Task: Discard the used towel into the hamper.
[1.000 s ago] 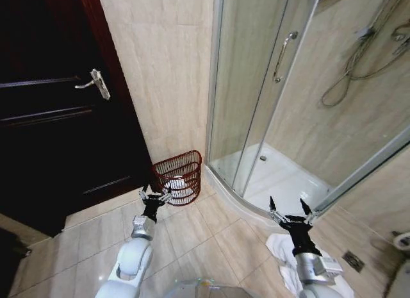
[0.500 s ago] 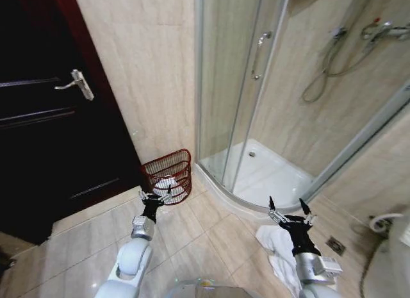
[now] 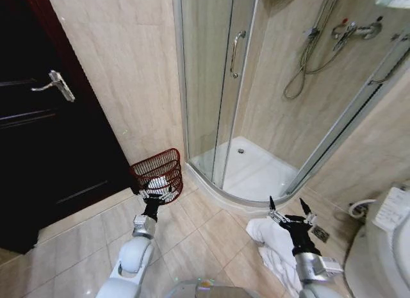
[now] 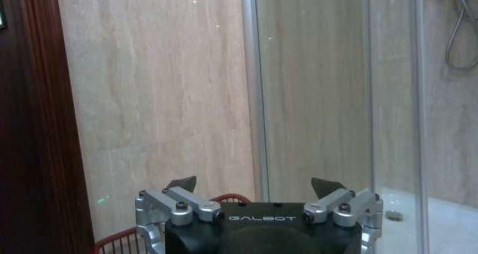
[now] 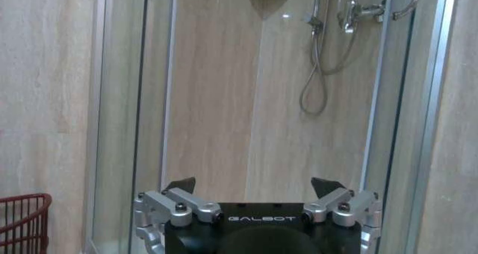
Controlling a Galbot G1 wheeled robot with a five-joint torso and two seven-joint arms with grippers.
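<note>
The hamper (image 3: 157,175), a dark red open-weave wire basket, stands on the tiled floor against the wall, between the door and the shower. Something white lies inside it. A crumpled white towel (image 3: 272,243) lies on the floor by the shower's curved kerb. My left gripper (image 3: 154,197) hangs open and empty just in front of the hamper. My right gripper (image 3: 291,213) is open and empty directly above the towel. In the left wrist view the open left gripper (image 4: 254,184) has the hamper's rim (image 4: 120,240) below it. The right wrist view shows the open right gripper (image 5: 254,184) and the hamper (image 5: 22,223) at the edge.
A dark wooden door (image 3: 38,144) with a lever handle (image 3: 54,85) is on the left. The glass shower enclosure (image 3: 211,86) and its white tray (image 3: 256,173) fill the middle. A white fixture (image 3: 387,237) stands at the right, with a floor drain (image 3: 320,234) nearby.
The whole picture has slid left, so the camera has turned right; more of the shower and the white fixture show. Both arms hold the same pose, grippers open.
</note>
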